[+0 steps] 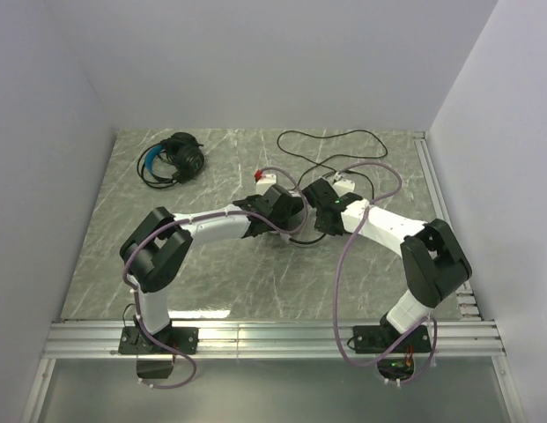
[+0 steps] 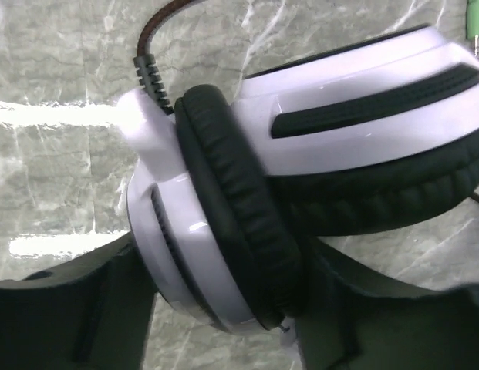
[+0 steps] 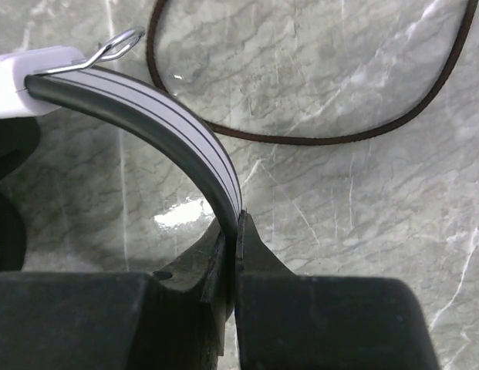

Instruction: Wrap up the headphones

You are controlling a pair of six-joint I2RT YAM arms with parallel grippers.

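Worktop [image 1: 220, 273]: grey marble, two headsets on it. Left arm [image 1: 211, 225] and right arm [image 1: 388, 227] meet at frame centre in the top view, over the white headset [image 1: 275, 188], which they mostly hide. Black headset [image 1: 173, 159] sits upper left, well apart from both arms. Its lead looks bundled with it, so that one is probably done.

Step in hand, my read: securing the white headset with both arms before winding. Its cable [image 1: 330, 139] lies loose in wide loops across the upper centre of the worktop, none of it wound yet. Next move likely calls for one arm to hold the headset down while the other frees itself, picks up the loose cable and lays it round the headset turn by turn. The cable is thin and lies flat, so the pick needs a low, precise pinch. Slack could snag on an arm.

Right jaws: closed tight on the headband [image 3: 166, 116]. They pinch the band at lower centre of the right wrist view, and it arcs away to upper left. The cable [image 3: 324, 140] runs on the worktop behind, untouched.

Left jaws: either side of an ear cup [image 2: 189, 262], showing dark at lower left and lower right of the left wrist view. The black pad [image 2: 239, 200] sits between them, and both jaws are right up against the cup. Cannot tell whether they clamp it or only bracket it. Strain relief [image 2: 150, 77] exits the cup at upper left.
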